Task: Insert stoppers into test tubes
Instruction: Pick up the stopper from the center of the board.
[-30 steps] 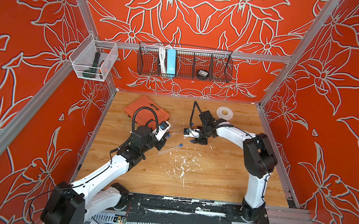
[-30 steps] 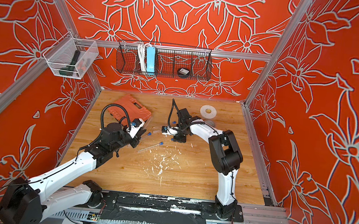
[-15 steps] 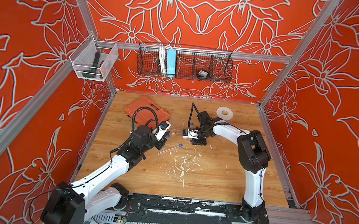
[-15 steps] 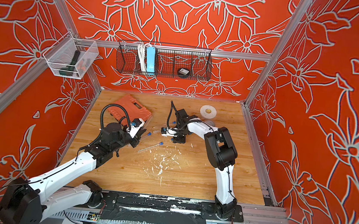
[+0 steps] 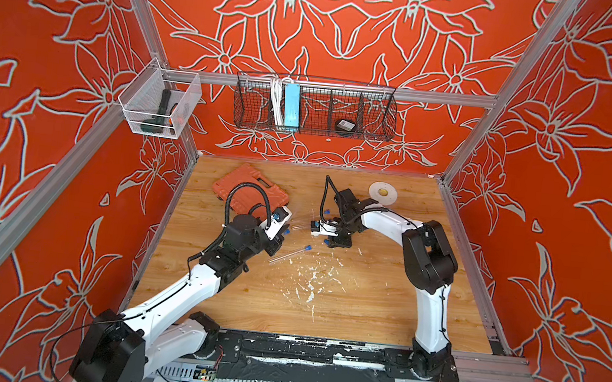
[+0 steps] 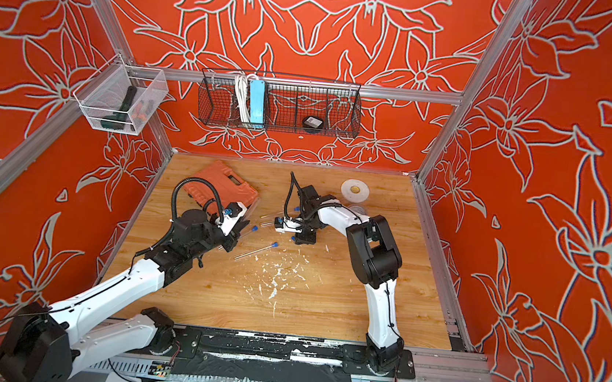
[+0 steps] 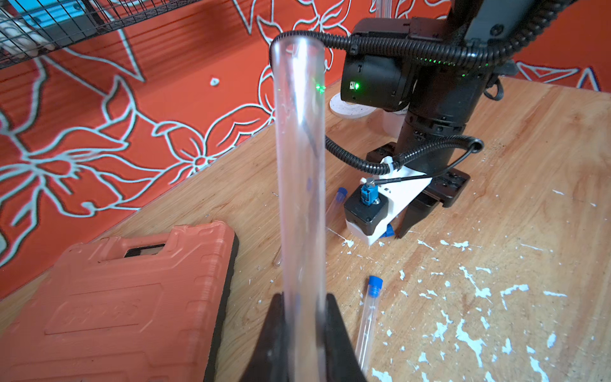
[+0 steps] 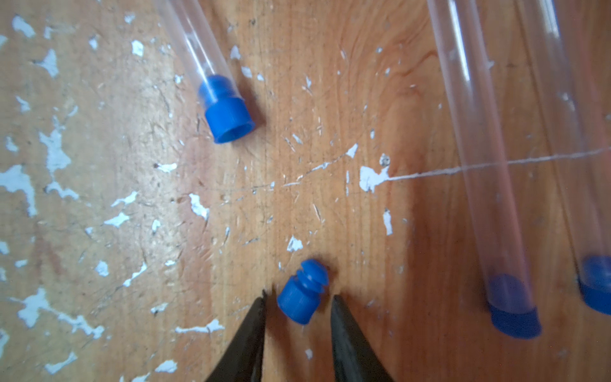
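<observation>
Your right jaws stood apart astride the loose stopper (image 8: 302, 294); your left jaws clamped the open tube (image 7: 299, 165).
You needed to pinch its wide head squarely, leaving the ribbed end free.

Probably a robot lab cell: aluminium frame (image 5: 439, 97), orange flower-printed walls (image 5: 351, 20), scuffed wooden tabletop (image 5: 362, 304), hanging wire basket (image 5: 377, 111).

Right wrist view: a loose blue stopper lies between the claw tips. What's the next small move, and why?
Probably close the right claw on the loose stopper. It lies on the table between the open jaws with a sliver of gap on each side, so nothing grips it yet, and the left claw holds an uncapped test tube ready for it.
</observation>
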Controlling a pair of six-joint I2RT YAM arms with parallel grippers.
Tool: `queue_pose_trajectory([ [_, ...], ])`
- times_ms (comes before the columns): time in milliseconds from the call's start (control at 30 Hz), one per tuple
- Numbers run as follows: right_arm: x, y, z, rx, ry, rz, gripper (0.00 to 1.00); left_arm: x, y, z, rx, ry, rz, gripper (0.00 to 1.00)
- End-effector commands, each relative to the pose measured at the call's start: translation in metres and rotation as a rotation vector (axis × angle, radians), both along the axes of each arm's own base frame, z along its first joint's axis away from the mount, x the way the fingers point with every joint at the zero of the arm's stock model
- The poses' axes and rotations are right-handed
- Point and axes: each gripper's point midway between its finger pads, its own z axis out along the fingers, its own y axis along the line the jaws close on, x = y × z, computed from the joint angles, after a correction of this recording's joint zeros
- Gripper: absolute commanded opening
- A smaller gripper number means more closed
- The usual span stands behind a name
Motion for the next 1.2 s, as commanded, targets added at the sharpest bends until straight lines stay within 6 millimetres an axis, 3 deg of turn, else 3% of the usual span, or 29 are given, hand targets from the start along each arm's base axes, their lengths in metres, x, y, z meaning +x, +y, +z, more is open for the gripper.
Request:
queue_pose_trajectory([
  [0, -0.009, -0.003, -0.001, -0.049, 0.037, -0.018, 0.37, 0.002, 0.000, 0.003, -0.010, -0.016, -0.003, 0.00],
  [400, -0.005, -0.006, -0.004, -0.129, 0.046, -0.238, 0.38, 0.001, 0.001, 0.005, -0.015, -0.022, 0.000, 0.00],
  [867, 0.001, 0.011, 0.000, -0.054, 0.070, -0.338, 0.38, 0.001, 0.002, 0.007, -0.015, -0.030, 0.006, 0.00],
  [1167, 0.003, 0.011, -0.005, -0.070, 0.077, -0.355, 0.30, 0.001, 0.002, 0.008, -0.016, -0.033, 0.007, 0.00],
])
